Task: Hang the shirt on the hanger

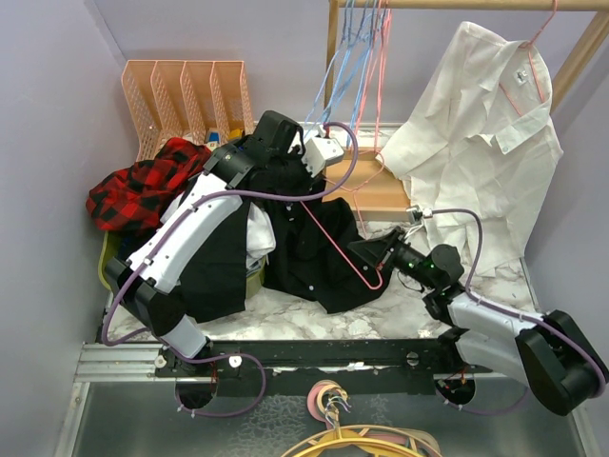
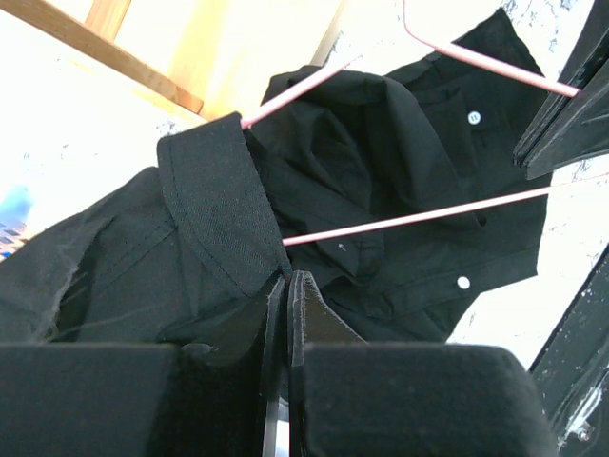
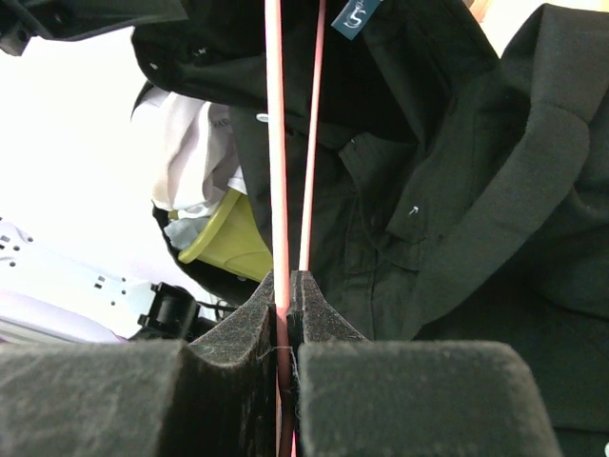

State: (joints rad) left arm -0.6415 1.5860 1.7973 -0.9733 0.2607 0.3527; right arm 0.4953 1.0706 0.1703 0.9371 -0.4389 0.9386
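The black shirt hangs bunched at the table's middle, held up by its collar. My left gripper is above it, shut on the collar edge; in the left wrist view the jaws pinch the black fabric. The pink-red hanger lies slanted across the shirt front, and one arm goes in under the collar. My right gripper is shut on the hanger's wire near its lower corner; the wire runs straight up from the closed jaws beside the shirt.
A white shirt hangs on a wooden rail at the right, with blue hangers beside it. A red-and-black plaid garment and a peach file rack are at the back left. A yellow-green bin sits under the shirt's left side.
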